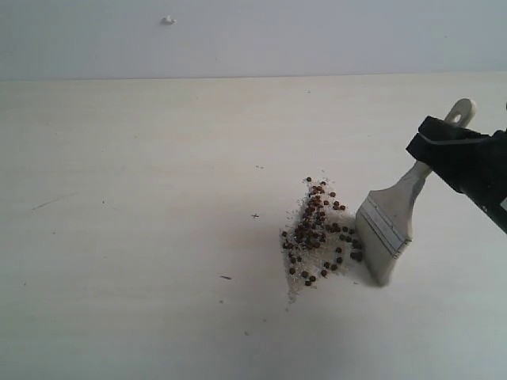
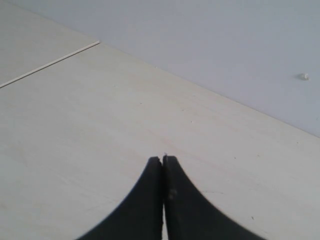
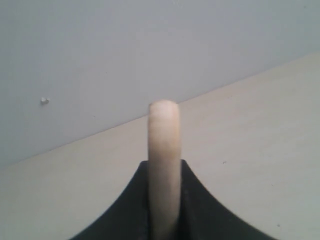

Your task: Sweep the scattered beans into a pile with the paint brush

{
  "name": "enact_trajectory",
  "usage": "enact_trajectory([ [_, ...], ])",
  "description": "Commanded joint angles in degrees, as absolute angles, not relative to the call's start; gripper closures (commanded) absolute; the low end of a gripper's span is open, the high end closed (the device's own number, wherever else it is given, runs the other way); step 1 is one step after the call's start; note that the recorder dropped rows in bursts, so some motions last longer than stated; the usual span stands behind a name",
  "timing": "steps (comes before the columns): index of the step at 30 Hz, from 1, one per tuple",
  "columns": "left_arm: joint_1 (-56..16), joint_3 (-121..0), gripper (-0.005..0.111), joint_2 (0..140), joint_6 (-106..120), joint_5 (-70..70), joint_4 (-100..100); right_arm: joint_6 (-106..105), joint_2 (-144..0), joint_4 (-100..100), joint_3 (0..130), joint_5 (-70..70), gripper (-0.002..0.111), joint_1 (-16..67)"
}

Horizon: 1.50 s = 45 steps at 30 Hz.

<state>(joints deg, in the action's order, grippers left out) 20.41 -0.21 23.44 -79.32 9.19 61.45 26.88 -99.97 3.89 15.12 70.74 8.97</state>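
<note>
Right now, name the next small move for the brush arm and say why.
Probably a short drag leftward in the exterior view. The right gripper holds the paint brush with its bristles down, just right of the beans. The beans lie in a loose, stretched patch, with strays nearest the brush.

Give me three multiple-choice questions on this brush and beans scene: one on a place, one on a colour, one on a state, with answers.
1. In the exterior view, the paint brush stands where relative to the beans?
A. to their right
B. to their left
C. far behind them

2. What colour are the beans?
A. green
B. reddish-brown
C. blue

3. The left gripper has its fingers:
A. wide open
B. shut on the brush
C. shut, holding nothing

Answers: A, the bristles sit by the beans' right edge; B, the pellets are dark reddish-brown; C, the fingers meet with nothing between.
</note>
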Motion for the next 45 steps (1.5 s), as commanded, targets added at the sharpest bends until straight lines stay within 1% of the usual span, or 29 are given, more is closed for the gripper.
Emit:
enact_trajectory([
  [1,20.7,0.0,0.107,23.3,-79.2,9.1,61.1,23.6,-96.8,5.0,15.2,70.0,0.108,9.0],
  [6,20.7,0.0,0.107,23.3,-79.2,9.1,61.1,23.6,-92.2,5.3,15.2,70.0,0.108,9.0],
  [8,20.7,0.0,0.107,23.3,-79.2,9.1,61.1,23.0,-89.4,6.3,15.2,65.7,0.108,9.0],
  [12,20.7,0.0,0.107,23.3,-79.2,9.1,61.1,14.9,-83.4,7.6,15.2,55.0,0.108,9.0],
  [16,20.7,0.0,0.107,23.3,-79.2,9.1,61.1,9.9,-77.0,4.6,15.2,46.6,0.108,9.0],
  [24,20.7,0.0,0.107,23.3,-79.2,9.1,61.1,6.8,-65.2,-1.7,15.2,44.2,0.108,9.6],
  [27,20.7,0.0,0.107,23.3,-79.2,9.1,61.1,-0.7,-63.4,-9.1,15.2,43.0,0.108,12.7],
  [31,20.7,0.0,0.107,23.3,-79.2,9.1,61.1,-15.0,-63.6,-23.7,15.2,43.4,0.108,19.4],
  [33,20.7,0.0,0.107,23.3,-79.2,9.1,61.1,-17.5,-63.9,-27.1,15.2,44.0,0.108,22.7],
  [39,20.7,0.0,0.107,23.3,-79.2,9.1,61.1,-23.7,-66.6,-38.2,15.2,53.2,0.108,34.0],
  [45,20.7,0.0,0.107,23.3,-79.2,9.1,61.1,-24.1,-72.7,-46.2,15.2,63.8,0.108,43.6],
])
